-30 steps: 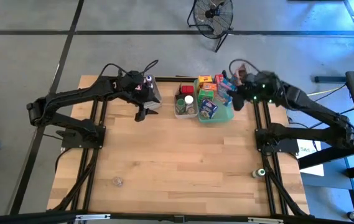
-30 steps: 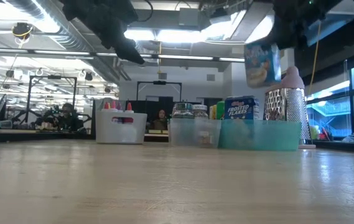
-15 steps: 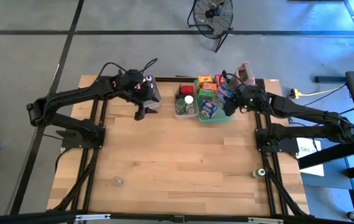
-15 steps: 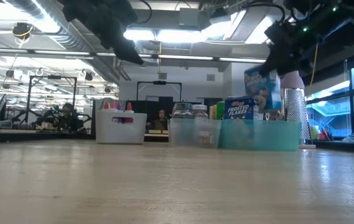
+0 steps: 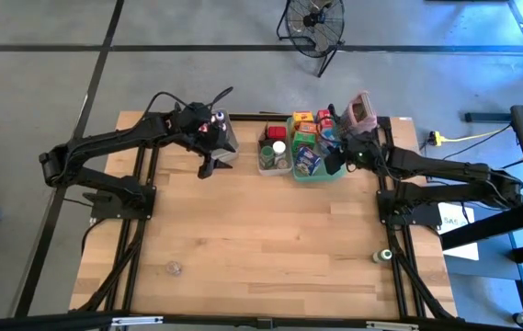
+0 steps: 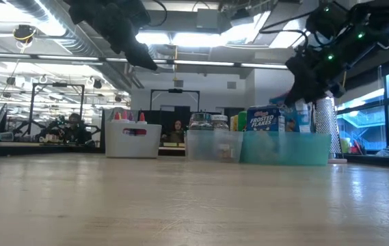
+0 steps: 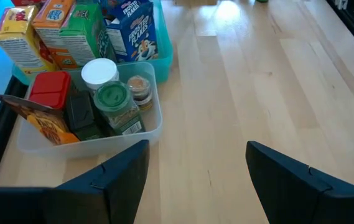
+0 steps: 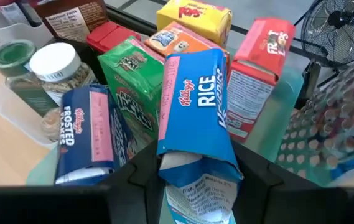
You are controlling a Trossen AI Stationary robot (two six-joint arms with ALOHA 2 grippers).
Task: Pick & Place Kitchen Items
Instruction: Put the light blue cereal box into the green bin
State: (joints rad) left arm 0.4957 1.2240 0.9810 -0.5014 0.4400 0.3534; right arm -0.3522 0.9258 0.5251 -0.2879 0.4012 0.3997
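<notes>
My right gripper [image 8: 195, 190] is shut on a small blue Rice Krispies box [image 8: 195, 106] and stands low over the teal tray [image 5: 321, 176] at the table's far right. The box sits among other little boxes there: Frosted Flakes [image 8: 86, 134], a green one [image 8: 130, 74], a red one [image 8: 260, 74]. My left gripper [image 7: 195, 180] is open and touches nothing. It hangs above the wood near a clear bin [image 7: 102, 140] of jars with white, green and red caps. In the low view the right gripper [image 6: 303, 78] is just above the tray [image 6: 286, 150]. My right gripper pinches the blue box between its two fingers [image 8: 136, 171] by the crumpled upper end [image 8: 195, 165]. It comes from above, slanting in from the table's right. The box stands nearly upright below the fingers among the other boxes. Its lower end is hidden by the boxes in front.
A second clear bin [image 5: 226, 133] with red-capped bottles stands by the left gripper [image 5: 208, 167]. A grey grater with a pink top [image 5: 362, 108] stands behind the tray. A small roll [image 5: 383, 255] lies near the right edge. The bare near half of the table [image 5: 261, 248] gives free room.
The right gripper has come down and toward the table's left, carrying the blue box from well above the tray down in among the other boxes. It has stayed shut on the box throughout.
</notes>
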